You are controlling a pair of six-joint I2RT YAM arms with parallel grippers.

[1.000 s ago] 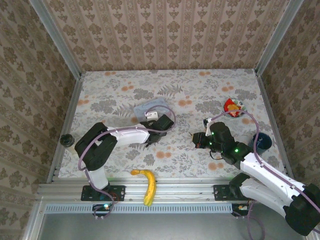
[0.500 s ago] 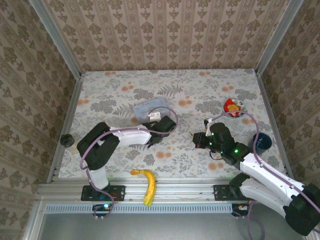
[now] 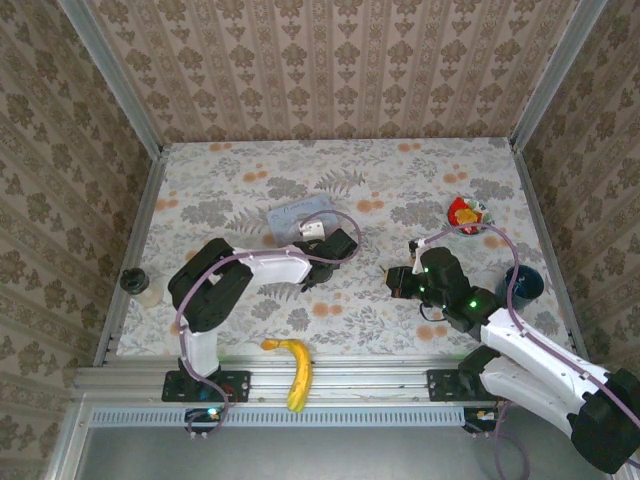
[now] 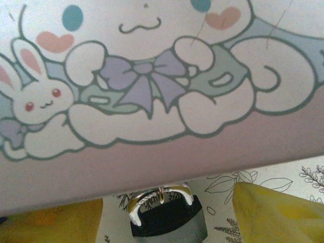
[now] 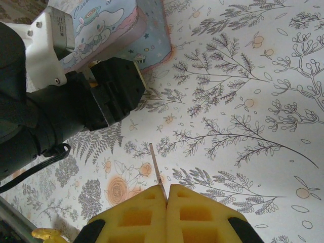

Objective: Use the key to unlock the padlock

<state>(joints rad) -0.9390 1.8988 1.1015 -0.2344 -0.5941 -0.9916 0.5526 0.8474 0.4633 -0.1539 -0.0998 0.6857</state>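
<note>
My left hand (image 4: 167,215) is spread, its yellow pads (image 4: 273,212) on either side of the black padlock (image 4: 169,225), which lies on the flowered bench (image 3: 420,190) just beside the pale blue tin (image 4: 152,101). My right hand (image 5: 166,196) pinches the key (image 5: 156,167). Brown patterned wallpaper (image 3: 330,70) walls in the bench.

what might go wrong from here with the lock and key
1. The padlock lies right at the edge of the blue tin, between the pads of the open left gripper; closing may catch or shove the tin instead.
2. The right gripper pinches the thin key only at its pad tips, so it may twist or slip on insertion.
</note>
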